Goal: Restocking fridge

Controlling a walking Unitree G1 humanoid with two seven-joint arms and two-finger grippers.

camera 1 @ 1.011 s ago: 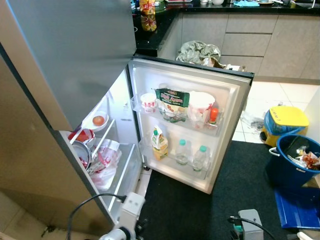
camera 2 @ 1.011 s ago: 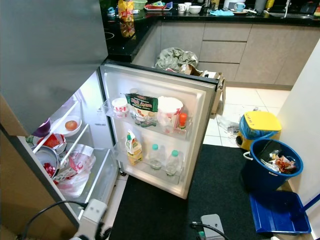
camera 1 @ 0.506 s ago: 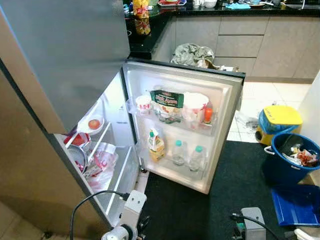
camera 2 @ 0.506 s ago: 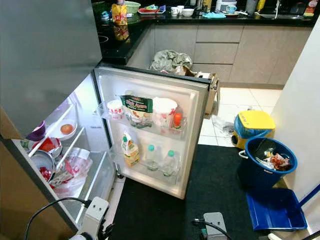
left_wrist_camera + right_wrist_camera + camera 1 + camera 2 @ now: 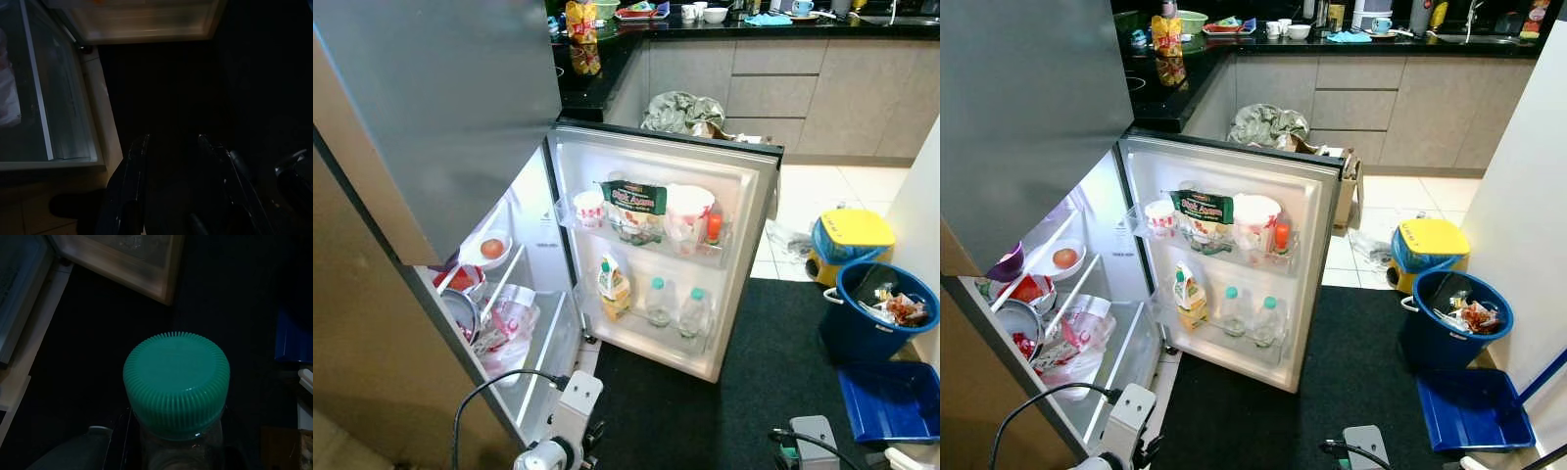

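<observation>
The fridge door [image 5: 756,220] stands wide open. Its upper shelf holds a cup, a green packet [image 5: 633,196], a white tub [image 5: 688,206] and a red-capped bottle [image 5: 714,227]. The lower shelf holds a juice carton [image 5: 613,286] and two green-capped bottles [image 5: 657,302]. A clear bottle with a green ribbed cap [image 5: 176,382] sits in my right gripper [image 5: 176,440], low over the black mat. My left gripper [image 5: 173,142] hangs open above the mat by the fridge's bottom corner, nothing between its fingers.
Inside the fridge are a bowl with an orange fruit [image 5: 492,249], a red bowl [image 5: 460,279] and a plastic bag [image 5: 504,323]. A blue bin of rubbish [image 5: 879,313], a yellow-lidded tub [image 5: 850,240] and a blue dustpan [image 5: 891,397] stand to the right. Black mat [image 5: 764,372] lies before the door.
The whole picture has shifted, so the camera has moved; the fridge now sits slightly further left and more of the counter shows. Nothing in the fridge has moved.
</observation>
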